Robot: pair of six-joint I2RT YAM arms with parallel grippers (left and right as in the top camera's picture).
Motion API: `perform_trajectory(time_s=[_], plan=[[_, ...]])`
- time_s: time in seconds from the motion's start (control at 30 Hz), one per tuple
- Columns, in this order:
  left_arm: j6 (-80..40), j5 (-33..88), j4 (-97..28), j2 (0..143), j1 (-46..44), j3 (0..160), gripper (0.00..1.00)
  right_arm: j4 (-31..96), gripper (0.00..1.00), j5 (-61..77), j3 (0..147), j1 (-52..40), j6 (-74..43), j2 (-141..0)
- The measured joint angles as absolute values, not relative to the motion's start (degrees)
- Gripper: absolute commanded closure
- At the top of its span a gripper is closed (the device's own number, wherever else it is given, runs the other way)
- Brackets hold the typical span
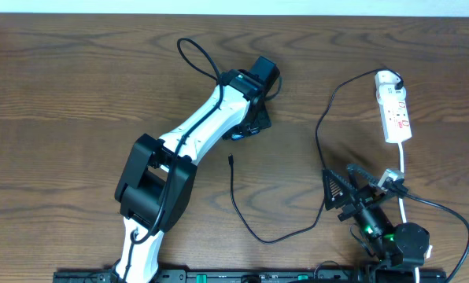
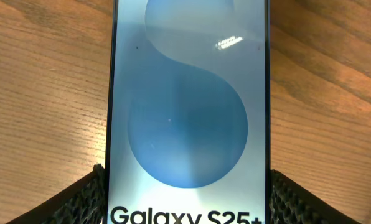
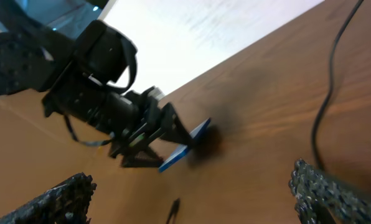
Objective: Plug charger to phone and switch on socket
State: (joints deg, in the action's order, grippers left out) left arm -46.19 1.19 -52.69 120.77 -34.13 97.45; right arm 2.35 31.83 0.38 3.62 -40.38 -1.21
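- The phone [image 2: 188, 112] is held at 12 o'clock above the table [image 1: 61, 94], between the fingers [image 2: 79, 200] of the left gripper [image 1: 252, 124].
- The socket [image 1: 393, 106] lies at 2 o'clock.
- The plug [image 1: 231, 159] of the charger [image 1: 250, 228] lies at the phone's 6 o'clock, apart from it.

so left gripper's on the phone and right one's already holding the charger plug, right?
No. The right gripper is open and empty; the charger plug lies loose on the table, apart from it, per the overhead view. The left gripper is on the phone, as said.

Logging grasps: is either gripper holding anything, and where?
Left gripper clamps the slim blue-screened phone by its long edges near the text end. Right gripper holds nothing.
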Motion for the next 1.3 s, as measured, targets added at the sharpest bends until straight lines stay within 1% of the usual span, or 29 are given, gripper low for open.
perform_trajectory(time_s=[0.1, 0.23, 0.3, 0.4, 0.47, 0.53, 0.57, 0.73, 0.8, 0.93, 1.1, 1.17, 1.3], plan=[[-46.35, 1.19, -52.49, 120.84, -34.13, 96.71, 0.71, 2.39, 0.01, 34.24, 0.38, 3.6, -40.49, -4.03], [-46.52, 1.19, -52.18, 121.1, -34.13, 96.23, 0.71, 2.17, 0.01, 35.9, 0.38, 1.85, -38.39, -13.04], [-46.52, 1.19, -51.86, 121.19, -34.13, 96.18, 0.71, -0.4, 0.01, 35.86, 0.36, -0.43, -37.04, -19.35], [-46.52, 1.21, -50.87, 121.21, -34.13, 96.12, 0.71, -10.44, 0.01, 35.24, 0.4, -4.21, -35.7, -28.95], [-46.7, 1.19, -50.52, 121.23, -34.13, 96.09, 0.71, -16.93, 0.05, 34.24, 0.69, -7.01, -35.27, -36.27], [-46.94, 1.19, -50.26, 121.32, -34.13, 96.09, 0.71, -19.77, 0.07, 33.28, 1.65, -9.39, -35.0, -43.03], [-47.18, 1.19, -50.11, 121.38, -34.13, 96.09, 0.71, -20.53, 0.08, 32.88, 2.39, -10.55, -34.87, -46.48], [-48.56, 1.21, -48.97, 121.51, -34.13, 96.07, 0.71, -22.28, 0.21, 30.65, 11.46, -15.68, -34.98, -65.08], [-49.15, 1.23, -48.77, 121.51, -34.13, 96.07, 0.71, -22.76, 0.24, 30.09, 16.08, -16.86, -35.66, -71.44], [-50.02, 1.3, -48.71, 121.51, -34.13, 96.07, 0.71, -23.86, 0.28, 29.17, 24.51, -18.87, -37.6, -83.26], [-51.11, 1.41, -48.64, 121.51, -33.87, 96.07, 0.72, -28.82, 0.29, 28.69, 27.99, -20.56, -40.91, -91.59], [-51.53, 1.83, -48.6, 121.51, -33.47, 96.07, 0.71, -32.73, 0.29, 28.51, 28.12, -20.82, -42.5, -93.62], [-52.82, 3.55, -48.36, 121.51, -32.21, 96.07, 0.72, -35.97, 0.29, 26.7, 28.14, -21.45, -45.63, -96.29]])
